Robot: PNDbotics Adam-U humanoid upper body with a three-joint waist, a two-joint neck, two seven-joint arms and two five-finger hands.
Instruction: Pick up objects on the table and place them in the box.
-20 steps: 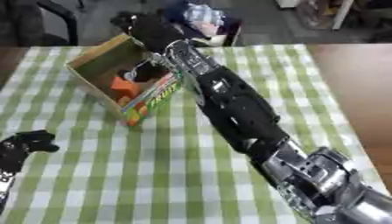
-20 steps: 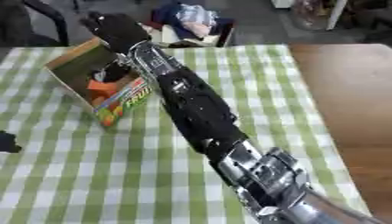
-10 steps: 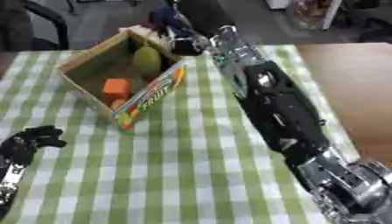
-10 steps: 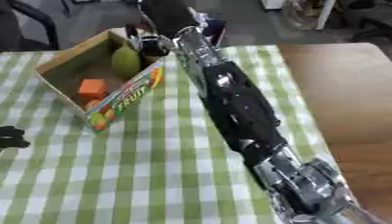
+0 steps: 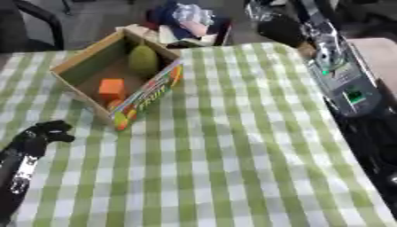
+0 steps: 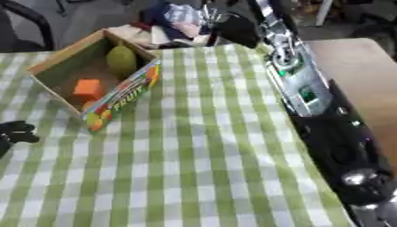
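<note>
The table is covered by a matt green-and-white checked cloth (image 5: 225,146) of woven appearance. The open brown cardboard box (image 5: 81,71) is left raw and matt inside, while its outer side panel is finished with glossy printed fruit graphics. A dull, slightly rough skin is shown by the yellow-green oval fruit (image 5: 142,60); a smooth matt surface is shown by the orange block (image 5: 111,87). The right arm (image 6: 298,88) is clad in brushed silver metal and black plastic. The left hand (image 5: 43,133) is formed of matt black plastic.
</note>
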